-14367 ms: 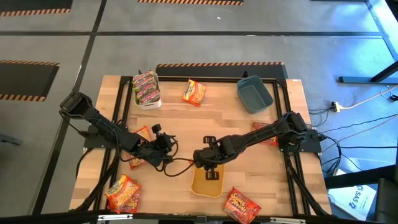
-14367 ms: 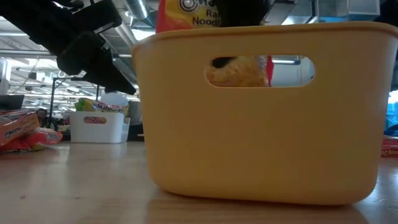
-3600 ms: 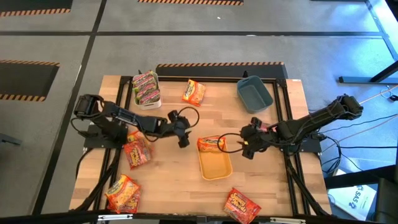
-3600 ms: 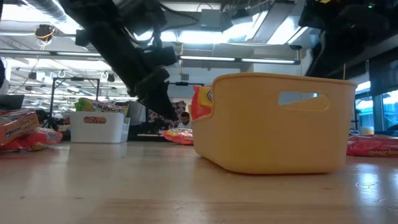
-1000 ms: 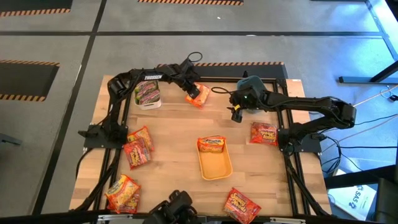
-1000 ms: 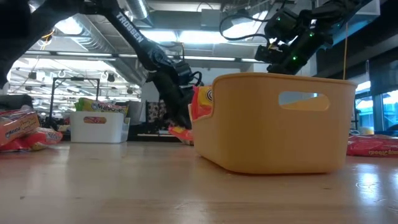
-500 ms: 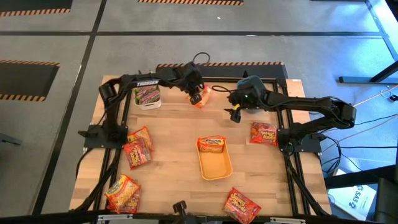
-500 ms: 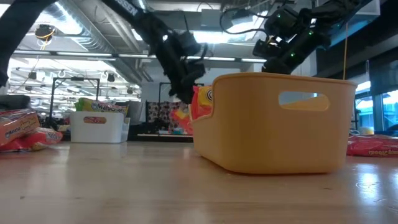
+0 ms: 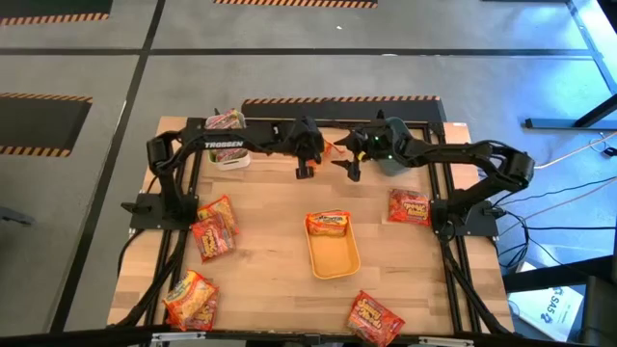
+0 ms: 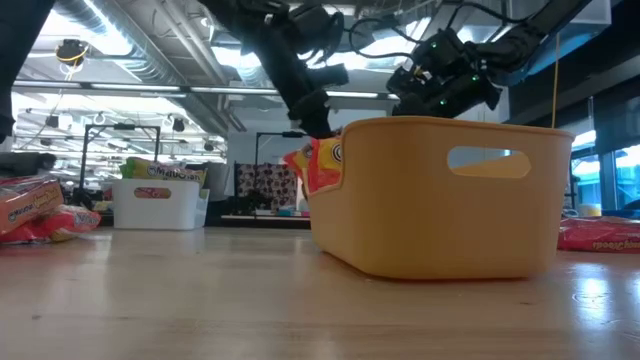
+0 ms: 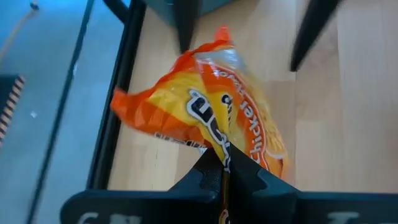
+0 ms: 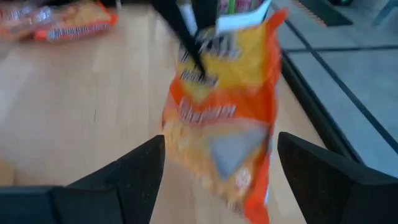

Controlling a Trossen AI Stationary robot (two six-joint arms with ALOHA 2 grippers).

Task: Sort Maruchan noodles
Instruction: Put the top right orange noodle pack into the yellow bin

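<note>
An orange-yellow Maruchan noodles packet (image 11: 211, 118) hangs in the air over the table's far middle, also seen in the high view (image 9: 328, 147). My left gripper (image 11: 222, 167) is shut on it. My right gripper (image 12: 217, 180) faces it from the table's right, open. Its two fingers (image 12: 134, 177) stand on either side of the packet's far end without touching it. Another orange-yellow packet (image 9: 329, 224) leans inside the yellow bin (image 9: 335, 262). Green-pink packets fill the white bin (image 9: 228, 152). My left gripper pinches the packet's near edge (image 11: 219, 155) between its two shut fingers. It comes slanting down from the table's left. The packet juts out ahead of the fingertips, crumpled and tilted, and is lifted clear of the table.
The blue bin (image 9: 397, 152) stands at the far right, partly under my right arm. Red packets lie at the right (image 9: 410, 205), the left (image 9: 214, 236) and the near right (image 9: 371, 318). More packets lie at the near left (image 9: 191, 299). The yellow bin stands right of the middle in the low view (image 10: 440, 195).
My left gripper has lifted the orange-yellow packet off the table at the far edge. It has carried the packet up and toward the right while rolling its wrist. My right gripper has swung to the far side toward the packet and turned.
</note>
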